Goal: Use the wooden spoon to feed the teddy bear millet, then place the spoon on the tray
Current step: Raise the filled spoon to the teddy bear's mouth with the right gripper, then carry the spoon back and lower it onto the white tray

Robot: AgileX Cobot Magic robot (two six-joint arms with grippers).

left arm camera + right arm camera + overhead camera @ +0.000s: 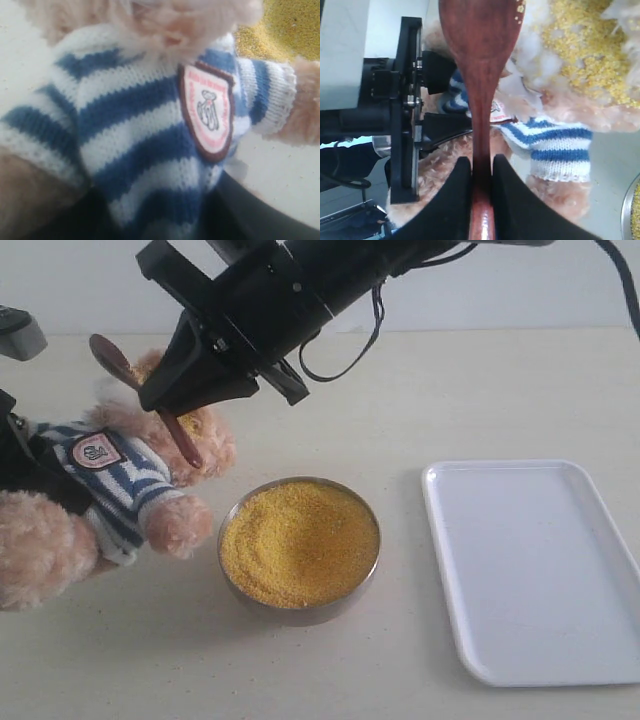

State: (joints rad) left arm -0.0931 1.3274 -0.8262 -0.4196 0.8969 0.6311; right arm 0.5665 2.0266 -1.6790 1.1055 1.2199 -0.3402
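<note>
wooden spoon [481, 100] — between jaws, at teddy bear [110, 480]

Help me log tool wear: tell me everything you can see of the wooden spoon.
The wooden spoon is dark reddish-brown, smooth and glossy, with a round bowl and slim straight handle. The right gripper is shut on the handle, both ends sticking out. It hangs tilted by the head of the teddy bear, bowl end higher. A few millet grains cling to the bowl's edge.
</note>
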